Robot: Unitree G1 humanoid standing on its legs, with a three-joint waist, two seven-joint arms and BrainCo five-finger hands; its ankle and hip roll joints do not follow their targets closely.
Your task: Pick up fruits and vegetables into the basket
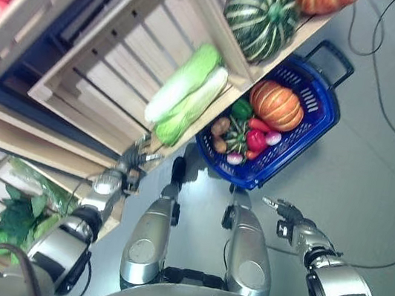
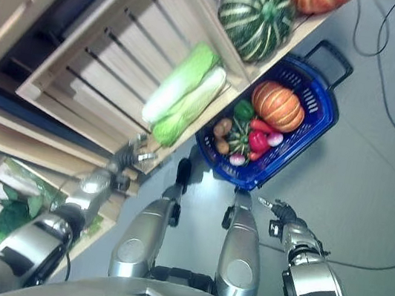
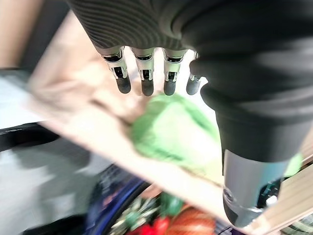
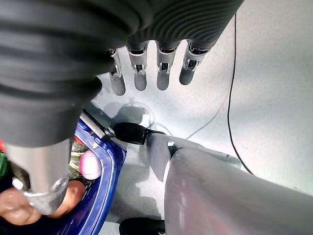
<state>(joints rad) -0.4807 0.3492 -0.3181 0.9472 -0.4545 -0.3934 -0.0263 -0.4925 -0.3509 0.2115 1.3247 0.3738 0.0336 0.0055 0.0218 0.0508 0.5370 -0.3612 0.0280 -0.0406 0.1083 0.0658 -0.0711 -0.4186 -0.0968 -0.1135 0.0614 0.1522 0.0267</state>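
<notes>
Basket point(image 1: 313, 129): blue, on floor under crate point(image 1: 112, 67) edge, so produce drops straight in; pumpkin point(image 1: 276, 105) and peppers point(image 1: 257, 139) inside.
Cabbage point(image 1: 186, 94): two heads in crate, above basket.
Left hand point(image 1: 134, 159): at crate's front rim below cabbage, fingers straight, empty, likely reaching.
Right hand point(image 1: 288, 216): beside basket, over floor, fingers relaxed, idle.

A blue basket point(image 1: 314, 121) on the floor holds an orange pumpkin point(image 1: 276, 105), a green pepper point(image 1: 242, 109) and smaller produce. Just beside the basket, a wooden crate point(image 1: 112, 67) holds a pale cabbage point(image 1: 187, 94). The left robot hand point(image 1: 135, 159) hovers near the crate's corner, its fingers seemingly relaxed.
</notes>
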